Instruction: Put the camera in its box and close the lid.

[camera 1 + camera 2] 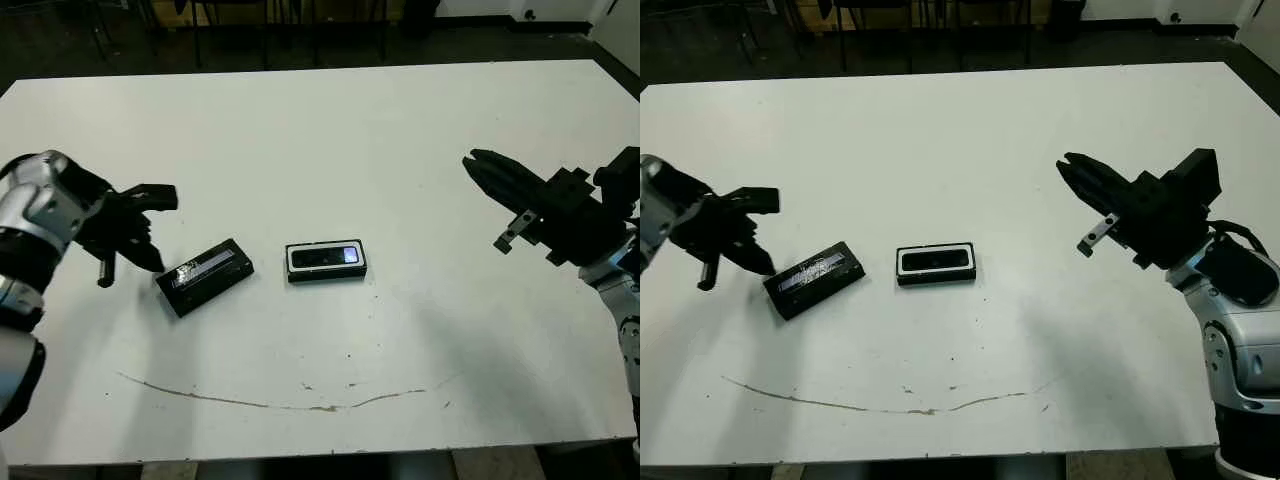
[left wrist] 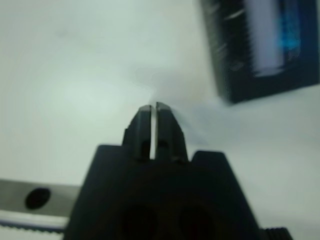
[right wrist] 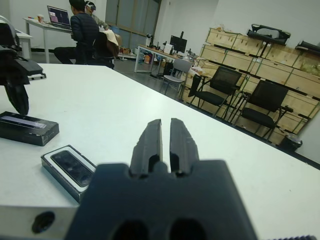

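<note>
Left gripper (image 2: 154, 107): jaws pressed together, holding nothing, tips just above the white table (image 1: 330, 130). The lid (image 1: 205, 275) lies flat on the table close beside these jaws, not touching them, glossy strip facing up. Right gripper (image 3: 165, 131): jaws nearly closed, a narrow slit between the fingers, empty, raised over the table. The box (image 1: 326, 261) sits well ahead of these jaws, uncovered, with the camera (image 1: 326, 257) lying inside its white lining. Lid and box are apart.

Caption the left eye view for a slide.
Camera already in its box, lid beside it, both grippers shut and empty.
</note>
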